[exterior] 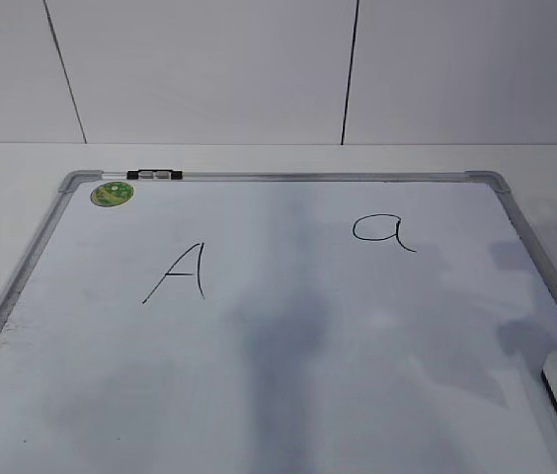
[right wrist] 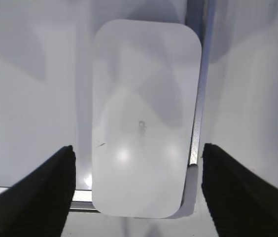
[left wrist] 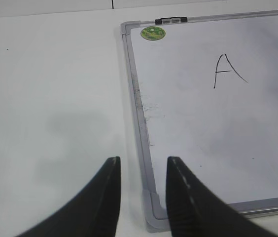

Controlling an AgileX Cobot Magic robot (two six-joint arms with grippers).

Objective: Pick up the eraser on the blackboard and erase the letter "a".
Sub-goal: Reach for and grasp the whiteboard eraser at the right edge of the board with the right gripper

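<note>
Closest to the right wrist camera, one eraser [right wrist: 145, 118] lies flat at the near right corner of the blackboard [exterior: 288, 385], its white back up and its long edge beside the silver frame. Right gripper [right wrist: 138, 190] hangs over it, two dark fingers spread wide to either side, apart from it. Left gripper [left wrist: 143, 197] sits above the board's near left corner, its two fingers parted with a narrow gap and holding nothing. Two letters are written on the board: one capital "A" [exterior: 179, 272] on the left and one letter "a" [exterior: 385, 231] on the right, unsmudged. One green sticker [exterior: 112, 194] and one black clip [exterior: 155, 175] mark the far left corner.
</note>
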